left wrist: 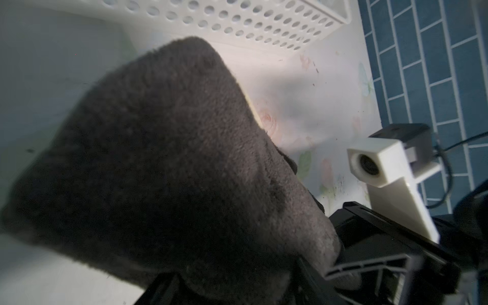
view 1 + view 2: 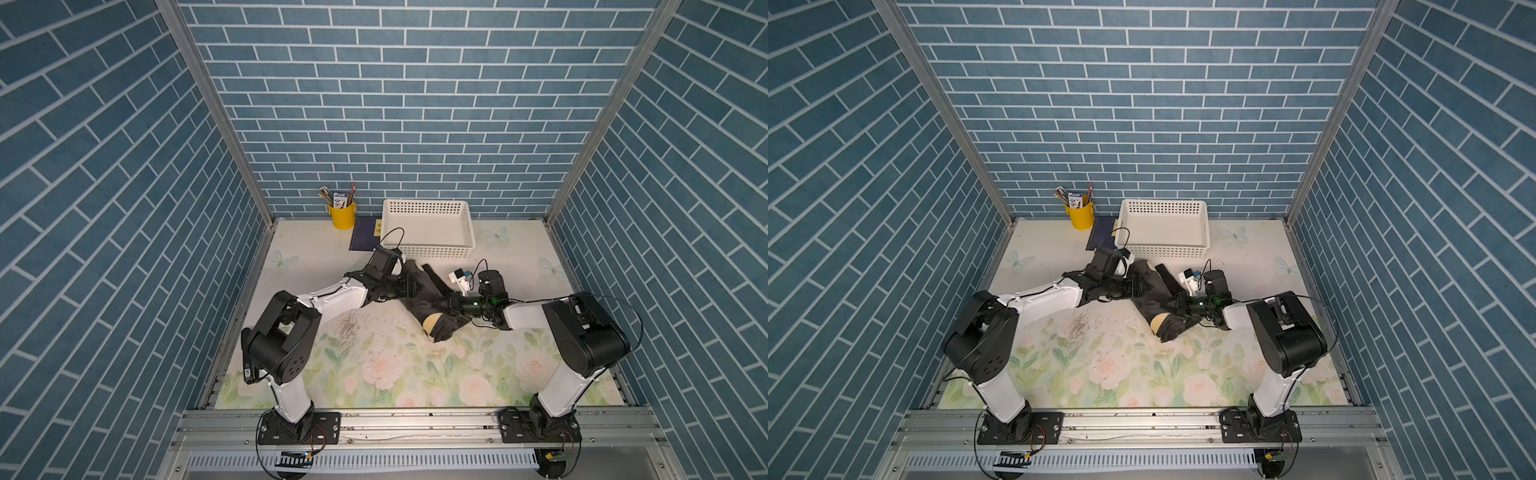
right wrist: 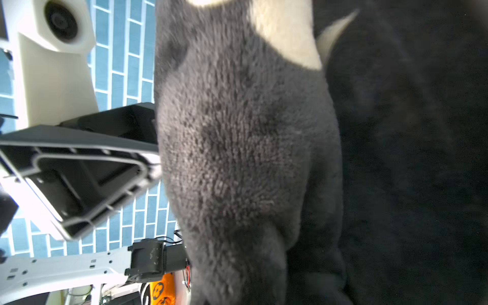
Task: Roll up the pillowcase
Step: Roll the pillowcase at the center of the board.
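The pillowcase is a thick black plush roll lying slantwise at mid-table, with a cream patch at its near end. My left gripper reaches it from the left and is closed round the roll's far part. In the left wrist view the dark plush pillowcase fills the space between the jaws. My right gripper presses into the roll's right side. In the right wrist view the pillowcase covers its jaws, so their opening is hidden.
A white perforated basket stands just behind the roll. A yellow cup of pens and a dark blue booklet sit at the back left. Blue brick walls close in three sides.
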Controlling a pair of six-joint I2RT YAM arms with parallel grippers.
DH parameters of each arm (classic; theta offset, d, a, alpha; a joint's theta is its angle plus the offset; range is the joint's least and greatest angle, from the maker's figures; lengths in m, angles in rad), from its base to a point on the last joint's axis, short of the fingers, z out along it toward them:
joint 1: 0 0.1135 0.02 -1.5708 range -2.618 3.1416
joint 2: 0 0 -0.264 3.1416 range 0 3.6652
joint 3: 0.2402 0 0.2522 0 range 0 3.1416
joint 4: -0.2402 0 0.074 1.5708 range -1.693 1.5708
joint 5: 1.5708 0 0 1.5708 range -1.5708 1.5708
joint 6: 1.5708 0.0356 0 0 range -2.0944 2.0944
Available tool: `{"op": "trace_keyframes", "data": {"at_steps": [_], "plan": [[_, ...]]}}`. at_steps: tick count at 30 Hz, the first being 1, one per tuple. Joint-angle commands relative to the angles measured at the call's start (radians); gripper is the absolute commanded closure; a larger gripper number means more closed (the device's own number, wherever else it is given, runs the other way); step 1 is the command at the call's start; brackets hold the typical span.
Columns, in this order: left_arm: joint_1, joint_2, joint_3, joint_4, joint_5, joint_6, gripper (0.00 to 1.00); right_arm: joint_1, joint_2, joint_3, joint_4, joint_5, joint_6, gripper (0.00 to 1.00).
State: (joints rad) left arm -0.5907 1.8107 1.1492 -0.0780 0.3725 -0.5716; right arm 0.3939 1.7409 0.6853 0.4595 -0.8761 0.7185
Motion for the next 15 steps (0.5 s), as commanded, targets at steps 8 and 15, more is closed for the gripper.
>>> {"op": "trace_keyframes", "data": {"at_steps": [8,15], "plan": [[-0.046,0.12,0.096,-0.026,-0.036,-0.045,0.33,0.208,-0.257,0.249,-0.671,0.867,-0.488,0.0],[-0.044,0.122,0.11,-0.038,-0.037,-0.04,0.33,0.434,-0.257,0.224,-0.704,1.196,-0.66,0.0]]}}
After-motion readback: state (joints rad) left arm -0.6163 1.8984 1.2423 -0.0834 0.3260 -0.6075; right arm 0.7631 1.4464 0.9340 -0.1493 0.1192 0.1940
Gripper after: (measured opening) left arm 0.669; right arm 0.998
